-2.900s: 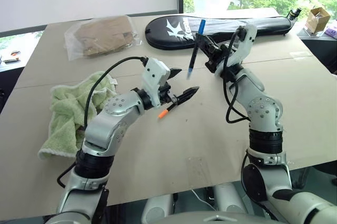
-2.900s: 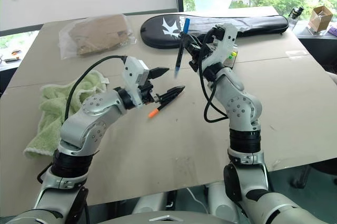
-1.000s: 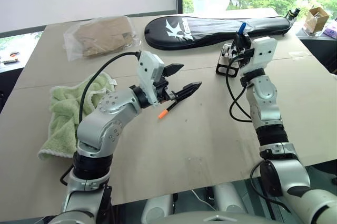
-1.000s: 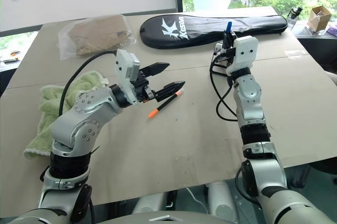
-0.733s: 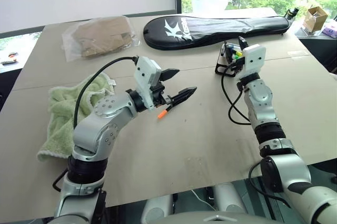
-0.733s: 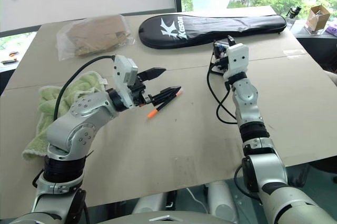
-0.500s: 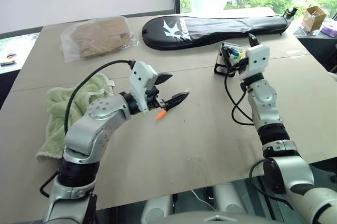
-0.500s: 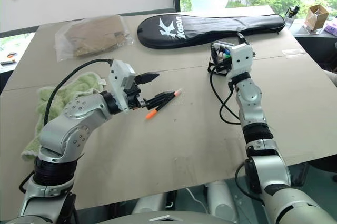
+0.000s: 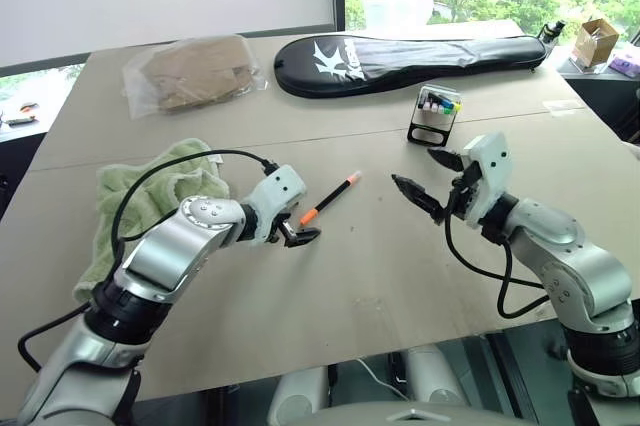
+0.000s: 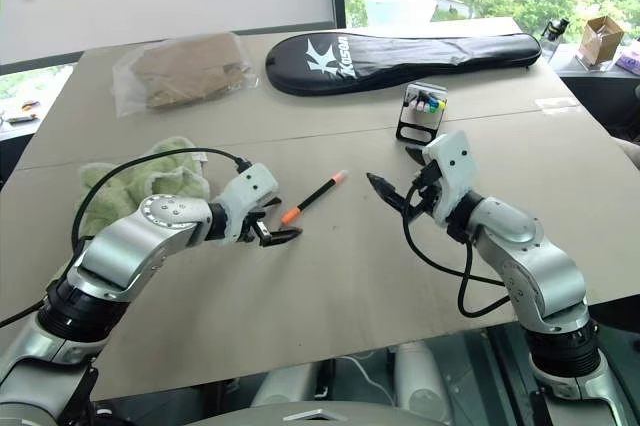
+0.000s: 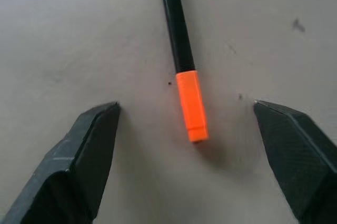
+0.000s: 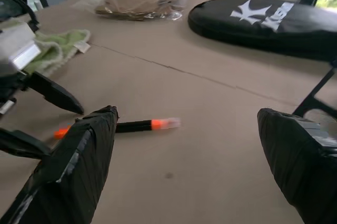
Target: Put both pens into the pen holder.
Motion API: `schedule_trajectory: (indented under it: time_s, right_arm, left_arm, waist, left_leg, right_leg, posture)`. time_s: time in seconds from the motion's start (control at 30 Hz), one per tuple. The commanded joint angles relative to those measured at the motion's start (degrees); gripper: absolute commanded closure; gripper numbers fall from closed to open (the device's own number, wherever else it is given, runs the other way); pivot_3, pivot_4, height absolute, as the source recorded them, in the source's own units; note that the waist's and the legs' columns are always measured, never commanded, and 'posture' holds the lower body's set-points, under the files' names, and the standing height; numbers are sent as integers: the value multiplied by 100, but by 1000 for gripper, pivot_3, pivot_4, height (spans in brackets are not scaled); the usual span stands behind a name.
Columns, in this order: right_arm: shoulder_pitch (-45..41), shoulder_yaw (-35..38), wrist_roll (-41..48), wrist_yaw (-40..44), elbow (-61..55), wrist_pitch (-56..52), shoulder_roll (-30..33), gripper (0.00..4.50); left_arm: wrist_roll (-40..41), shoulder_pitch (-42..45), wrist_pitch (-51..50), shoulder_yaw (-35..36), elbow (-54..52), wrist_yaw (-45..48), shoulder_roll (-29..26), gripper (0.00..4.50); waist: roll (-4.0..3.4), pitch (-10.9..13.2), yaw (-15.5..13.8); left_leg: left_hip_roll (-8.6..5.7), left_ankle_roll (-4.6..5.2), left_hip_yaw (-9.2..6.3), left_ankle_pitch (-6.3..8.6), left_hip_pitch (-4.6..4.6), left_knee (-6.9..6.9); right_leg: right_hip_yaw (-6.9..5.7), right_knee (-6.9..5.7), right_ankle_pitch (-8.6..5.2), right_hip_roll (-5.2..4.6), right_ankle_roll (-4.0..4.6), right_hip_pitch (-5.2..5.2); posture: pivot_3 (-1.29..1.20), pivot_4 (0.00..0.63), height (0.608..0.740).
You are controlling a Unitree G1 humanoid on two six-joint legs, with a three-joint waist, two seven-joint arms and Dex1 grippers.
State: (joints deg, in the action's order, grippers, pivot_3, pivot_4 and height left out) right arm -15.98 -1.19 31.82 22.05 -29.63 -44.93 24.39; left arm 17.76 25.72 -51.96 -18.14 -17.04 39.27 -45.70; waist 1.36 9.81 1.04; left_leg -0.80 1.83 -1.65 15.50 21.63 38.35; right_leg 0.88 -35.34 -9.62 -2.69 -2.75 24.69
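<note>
Your left tool (image 9: 296,235) is down at the bench (image 9: 330,296) with its fingers spread on either side of the orange end of the pen (image 9: 330,197), gripping nothing; the pen lies flat near the middle of the bench, its black barrel running toward the far right corner. Your right tool (image 9: 428,182) hangs released and empty above the bench, between the pen and the right edge. The pen holder (image 9: 434,117) stands toward the far edge, just in front of the black racket bag (image 9: 410,50), coloured ends showing in its top. A green towel (image 9: 135,206) lies by the left edge.
</note>
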Motion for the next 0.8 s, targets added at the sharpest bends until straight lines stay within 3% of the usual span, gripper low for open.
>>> schedule_trajectory:
  time_s: [0.03, 0.17, 0.23, 0.43, 0.7, 0.73, 0.8]
  right_arm:
    - [-145, 201, 327, -242, -198, -421, -196, 0]
    - [-186, 396, 809, -505, -157, -883, -615, 0]
    - [-216, 498, 1012, -654, -73, -1096, -804, 0]
    - [-444, 884, 1651, -1079, 383, -1685, -1339, 0]
    - [-951, 1252, 2318, -1205, 939, -1948, -1670, 0]
    - [-1016, 1338, 2445, -1239, 981, -1962, -1709, 545]
    - [-1095, 1464, 2673, -1283, 999, -2003, -1733, 1197]
  left_arm:
    - [-270, 103, 41, -233, 273, 29, 197, 2007]
    - [-278, 79, 381, 0, 428, 141, 385, 3956]
    - [-39, -9, 628, 343, 372, 297, 517, 4423]
    - [504, -320, 1218, 1141, -266, 646, 688, 4423]
    - [661, -681, 1687, 1281, -903, 929, 686, 4423]
    - [620, -717, 1750, 1268, -939, 944, 666, 4500]
    - [583, -749, 1835, 1264, -951, 961, 665, 4500]
  waist:
    - [4, -3, -47]
    - [5, -5, -56]
    - [5, -4, -55]
    - [5, -2, -29]
    - [4, -1, -18]
    - [3, -1, -20]
    - [2, 0, -24]
  left_leg:
    - [-1, 0, 1, 0, 1, 1]
    - [-3, 0, -2, 0, 6, 5]
    - [-2, 0, -3, 0, 8, 4]
    - [-1, 0, -5, 0, 19, 3]
    - [-1, 1, -3, 0, 18, -1]
    - [-1, 1, -3, 0, 18, -1]
    - [-1, 1, -4, 0, 19, -1]
  right_leg:
    - [1, 1, 0, -1, -1, -1]
    - [-1, 3, 2, -5, 0, 0]
    - [-1, 3, 8, -6, 6, 1]
    - [-5, 7, 16, -7, 16, 11]
    - [-3, 9, 17, -6, 15, 10]
    - [-4, 10, 17, -5, 15, 11]
    - [-4, 11, 17, -5, 15, 10]
  posture:
    - [0, 150, 740]
    - [0, 150, 740]
    - [0, 150, 740]
    - [0, 150, 740]
    - [0, 150, 740]
    - [0, 150, 740]
    - [0, 150, 740]
